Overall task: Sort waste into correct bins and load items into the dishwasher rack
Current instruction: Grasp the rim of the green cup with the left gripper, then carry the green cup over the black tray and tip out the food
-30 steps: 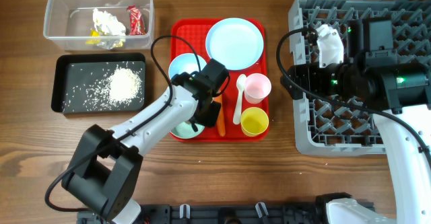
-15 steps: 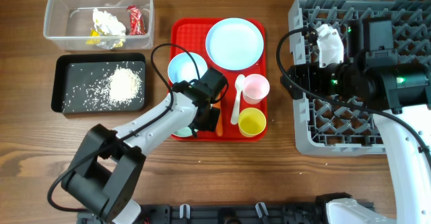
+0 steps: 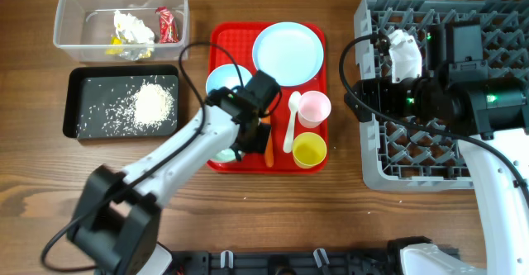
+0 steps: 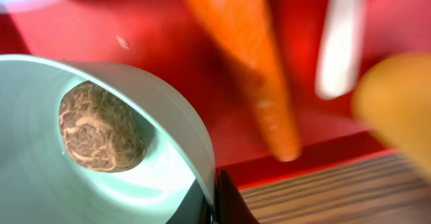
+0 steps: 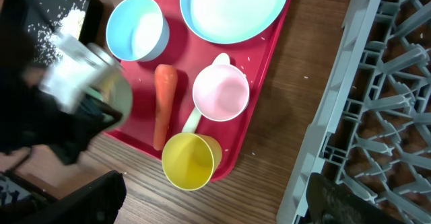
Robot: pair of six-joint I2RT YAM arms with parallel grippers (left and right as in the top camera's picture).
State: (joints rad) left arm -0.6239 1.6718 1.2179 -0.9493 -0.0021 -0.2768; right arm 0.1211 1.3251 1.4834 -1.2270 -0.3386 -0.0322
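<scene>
We have the left gripper [image 3: 246, 145] clamped shut on the rim of the mint green bowl [image 4: 40, 183] at the near-left corner of the red tray [image 3: 240, 48]. We judge the grip is there so we can lift the bowl and tip out the small brown lump [image 4: 101, 126] lying inside. The orange carrot [image 3: 269, 149] lies on the tray just beside that bowl. Our right gripper [image 3: 364, 101] hangs wide open and empty off the tray's right side, over the dishwasher rack [image 3: 388, 163], likely waiting for dishes.
</scene>
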